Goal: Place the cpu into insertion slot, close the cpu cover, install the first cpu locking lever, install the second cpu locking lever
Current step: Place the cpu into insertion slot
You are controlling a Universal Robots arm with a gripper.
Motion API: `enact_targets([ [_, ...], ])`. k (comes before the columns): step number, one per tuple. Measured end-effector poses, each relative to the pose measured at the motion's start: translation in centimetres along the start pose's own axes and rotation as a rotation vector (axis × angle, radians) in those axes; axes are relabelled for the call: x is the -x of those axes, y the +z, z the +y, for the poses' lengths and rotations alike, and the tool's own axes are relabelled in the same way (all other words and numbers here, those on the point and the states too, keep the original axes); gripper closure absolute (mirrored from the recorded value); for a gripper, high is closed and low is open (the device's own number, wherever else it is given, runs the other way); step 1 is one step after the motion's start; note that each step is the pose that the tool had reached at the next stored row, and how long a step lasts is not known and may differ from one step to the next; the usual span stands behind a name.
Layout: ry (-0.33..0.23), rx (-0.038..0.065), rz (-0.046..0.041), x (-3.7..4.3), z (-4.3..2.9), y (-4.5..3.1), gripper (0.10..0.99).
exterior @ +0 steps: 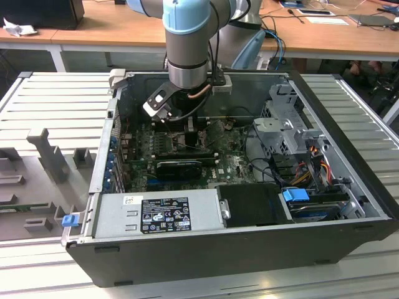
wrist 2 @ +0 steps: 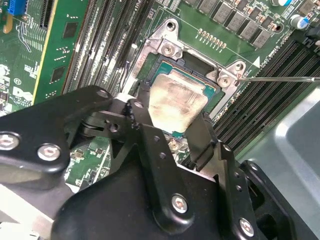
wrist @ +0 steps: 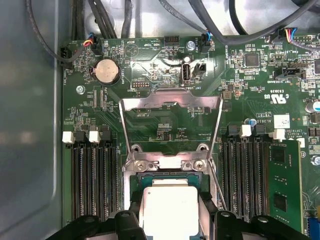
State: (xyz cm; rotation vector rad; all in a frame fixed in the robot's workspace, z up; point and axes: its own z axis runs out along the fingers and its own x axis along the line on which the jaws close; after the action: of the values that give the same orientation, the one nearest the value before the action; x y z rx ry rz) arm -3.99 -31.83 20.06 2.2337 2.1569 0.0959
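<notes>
The pincer [wrist 2: 171,114] is open around opposite edges of the cpu [wrist 2: 180,95], which lies flat in the insertion slot [wrist 2: 192,67], with the cpu cover [wrist: 171,103] swung open beyond the fingertips.

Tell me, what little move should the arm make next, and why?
Probably rise straight up a touch. The gripper is open around the chip, apparently in the socket, and the metal cover is swung open, so nothing seems to block the way.
</notes>
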Motion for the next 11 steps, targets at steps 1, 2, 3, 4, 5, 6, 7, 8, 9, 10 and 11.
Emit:
enact_targets([
  [1,0.005,0.000,-0.0003,0.00,0.01,0.00,0.561],
  [2,0.014,0.000,-0.0008,0.00,0.01,0.00,0.561],
  [3,0.019,0.001,-0.0009,-0.01,0.01,0.01,0.561],
  [4,0.021,0.001,-0.0008,-0.01,0.02,0.02,0.549],
  [5,0.021,0.001,-0.0010,-0.01,0.01,0.02,0.549],
  [6,0.021,0.001,-0.0012,-0.01,0.01,0.01,0.486],
  [7,0.021,0.000,-0.0014,0.00,0.01,-0.01,0.486],
  [8,0.021,0.000,-0.0016,0.00,0.01,-0.06,0.486],
  [9,0.021,0.000,-0.0015,0.00,0.02,-0.14,0.486],
  [10,0.021,0.001,-0.0013,-0.01,0.03,-0.23,0.486],
  [11,0.021,0.000,-0.0013,-0.01,0.04,-0.41,0.486],
])
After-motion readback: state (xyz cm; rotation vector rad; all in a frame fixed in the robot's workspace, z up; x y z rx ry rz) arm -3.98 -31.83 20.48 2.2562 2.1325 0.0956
